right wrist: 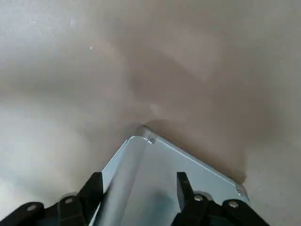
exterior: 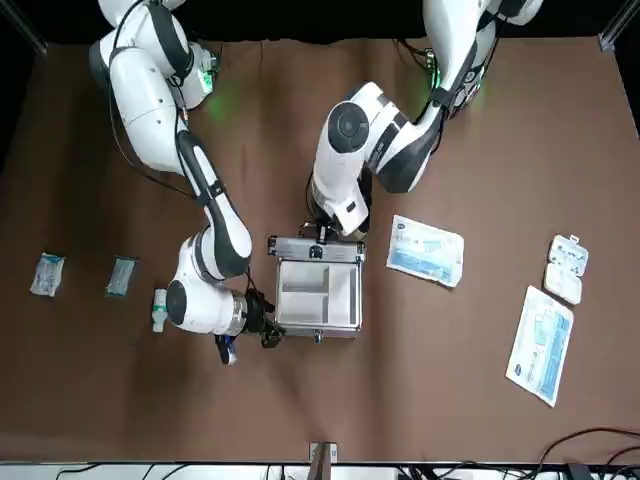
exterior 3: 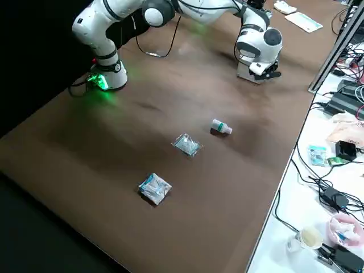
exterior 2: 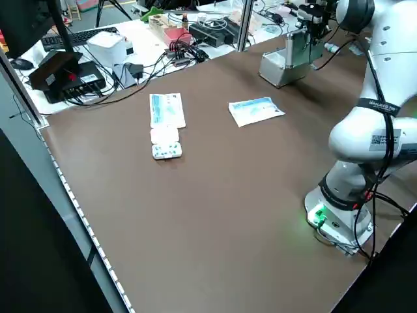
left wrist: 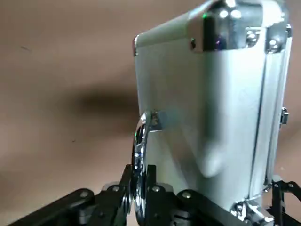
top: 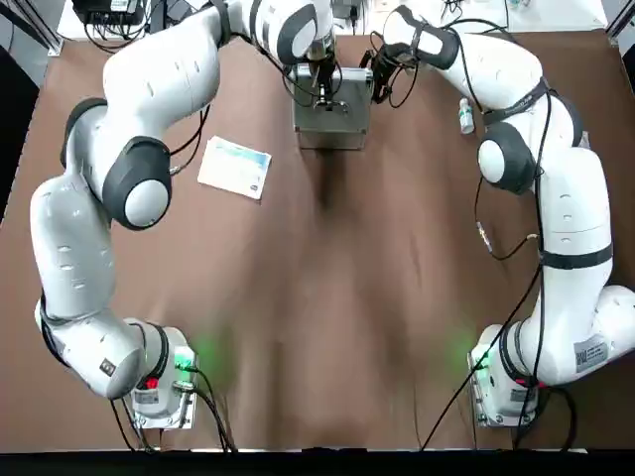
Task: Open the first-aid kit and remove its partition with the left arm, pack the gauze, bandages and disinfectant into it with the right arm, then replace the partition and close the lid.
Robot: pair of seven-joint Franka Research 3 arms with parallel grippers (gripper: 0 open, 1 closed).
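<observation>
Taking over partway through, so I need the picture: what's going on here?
The left gripper, at the first-aid case, has its fingers closed on the curved handle. The right gripper is at a corner of the case, fingers apart. Pale compartments show on the side facing the front camera. The disinfectant, two small packets and two larger printed ones lie outside, so packing looks not yet done.

The brown counter [exterior: 440, 380] bears a silver case [exterior: 352, 325]. On the case's right lie the disinfectant [exterior: 159, 311], on its side, then a small packet [exterior: 120, 276] and a second small packet [exterior: 48, 274], apart. On its left lie a wide packet [exterior: 425, 251], then an open white box [exterior: 566, 270] just beside a long packet [exterior: 540, 345].
</observation>
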